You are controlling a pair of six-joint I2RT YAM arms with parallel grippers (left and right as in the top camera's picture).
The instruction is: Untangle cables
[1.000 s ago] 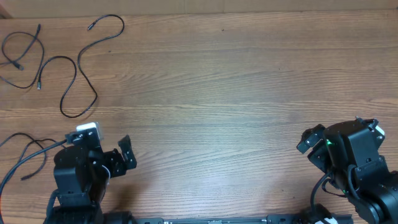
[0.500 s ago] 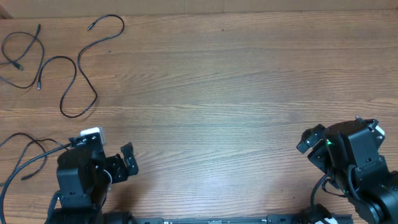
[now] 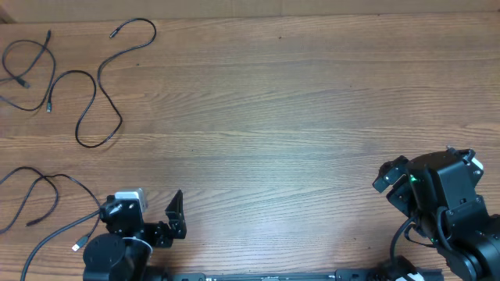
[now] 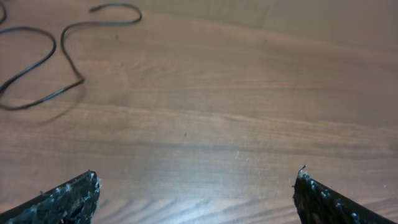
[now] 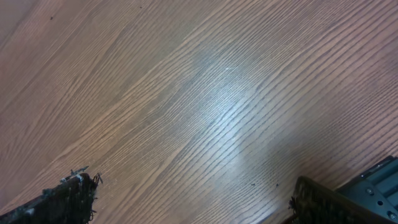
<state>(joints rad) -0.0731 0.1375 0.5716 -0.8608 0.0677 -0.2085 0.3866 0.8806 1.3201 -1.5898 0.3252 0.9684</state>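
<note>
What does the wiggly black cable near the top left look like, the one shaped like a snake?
The snake-shaped cable is thin, black and bendy, rubbery-looking. It lies flat on the wooden table, winding in big loose curves with no knot. Each end has a small plug. Nothing holds it. One end lies close to a looped cable beside it; whether they touch is unclear.

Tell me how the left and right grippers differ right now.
The left gripper faces a looping cable ahead; the right gripper faces only bare table. The left gripper sits close to loose cables; the right gripper is far from any. Both are open and empty.
</note>
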